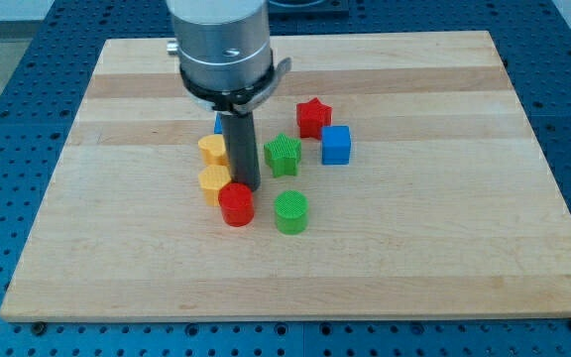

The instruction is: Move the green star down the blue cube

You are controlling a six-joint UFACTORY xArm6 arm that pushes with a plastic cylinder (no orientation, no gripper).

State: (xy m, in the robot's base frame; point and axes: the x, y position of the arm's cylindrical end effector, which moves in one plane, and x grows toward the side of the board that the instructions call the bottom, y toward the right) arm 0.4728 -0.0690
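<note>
Since I carry no pincer, only a rod, there is nothing to open or close; my tip (247,186) rests just left of the green star (283,155), beside the red cylinder (236,204). The star sits left of the blue cube (335,145), apart from it. It looks light, rigid, prone to spin, so I judge pushing squarely on its upper-left side best.

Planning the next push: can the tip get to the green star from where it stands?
Probably yes. My tip sits just to the view's left of the green star, with no block between them; the red cylinder lies below it.
</note>
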